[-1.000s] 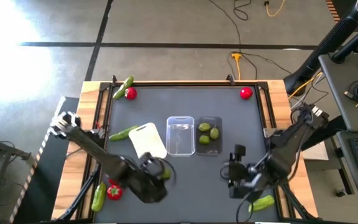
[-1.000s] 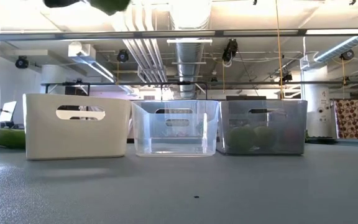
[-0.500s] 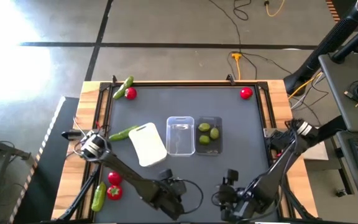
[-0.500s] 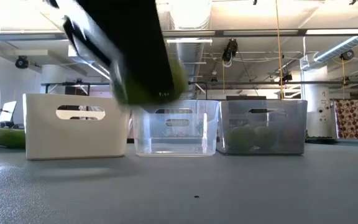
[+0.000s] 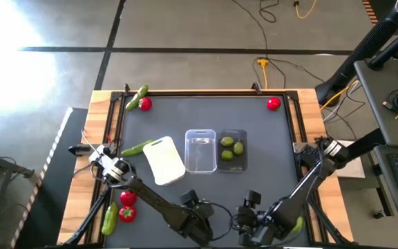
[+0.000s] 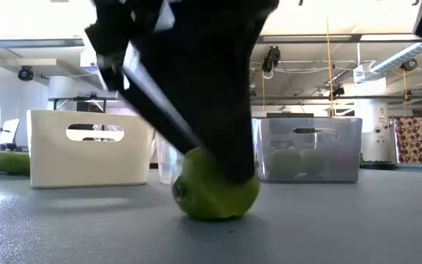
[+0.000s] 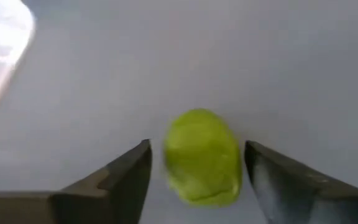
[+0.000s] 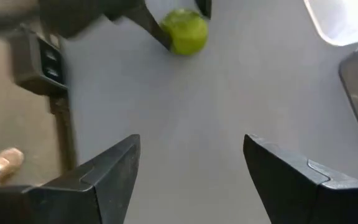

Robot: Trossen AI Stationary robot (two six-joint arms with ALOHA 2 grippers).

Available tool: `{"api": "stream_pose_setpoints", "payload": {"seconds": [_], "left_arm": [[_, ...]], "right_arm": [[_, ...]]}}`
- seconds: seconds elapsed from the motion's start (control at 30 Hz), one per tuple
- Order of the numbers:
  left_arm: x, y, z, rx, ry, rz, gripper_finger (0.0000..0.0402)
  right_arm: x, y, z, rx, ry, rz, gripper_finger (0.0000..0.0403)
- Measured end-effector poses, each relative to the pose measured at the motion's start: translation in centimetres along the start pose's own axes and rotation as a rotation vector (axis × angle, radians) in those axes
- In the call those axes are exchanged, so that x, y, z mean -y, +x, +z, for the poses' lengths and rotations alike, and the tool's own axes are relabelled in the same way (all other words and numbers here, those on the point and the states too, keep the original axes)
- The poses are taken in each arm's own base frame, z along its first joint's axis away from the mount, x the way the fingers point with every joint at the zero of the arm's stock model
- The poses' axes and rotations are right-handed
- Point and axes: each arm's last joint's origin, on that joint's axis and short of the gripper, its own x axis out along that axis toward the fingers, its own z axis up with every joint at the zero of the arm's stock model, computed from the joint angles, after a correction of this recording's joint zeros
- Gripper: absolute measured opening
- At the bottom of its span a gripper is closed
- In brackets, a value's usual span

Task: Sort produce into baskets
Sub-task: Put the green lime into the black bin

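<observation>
The clear basket [image 6: 163, 158] is being largely hidden behind the left gripper [image 6: 196, 139], whose upper part is being cut off.

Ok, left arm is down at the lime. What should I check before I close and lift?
1. Lime between the left claw's fingers: ok, roughly centred.
2. Lime resting on the table: ok.
3. Left claw gripping: not ok, open with gaps on both sides.
4. Right claw clear of the lime: ok, open and nearby, apart from it.
5. Room in the dark basket: ok, limes inside, bare floor showing.
6. Clearance over the basket walls once lifted: cannot tell.
</observation>
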Motion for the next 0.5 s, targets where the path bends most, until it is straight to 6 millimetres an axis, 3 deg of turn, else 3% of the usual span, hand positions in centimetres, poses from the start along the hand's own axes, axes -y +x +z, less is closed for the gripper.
{"api": "stream_pose_setpoints", "payload": {"seconds": [0.23, 0.5], "left_arm": [[-0.8, -4.7, 1.0, -0.035, 0.121, 0.137, 0.0328], [-1.7, -9.6, -0.1, -0.066, 0.204, 0.248, 0.0334]], "right_arm": [[-0.2, 2.9, 1.3, 0.015, -0.116, 0.019, 0.0332], [0.6, 5.4, 4.4, 0.111, -0.191, 0.047, 0.0356]]}}
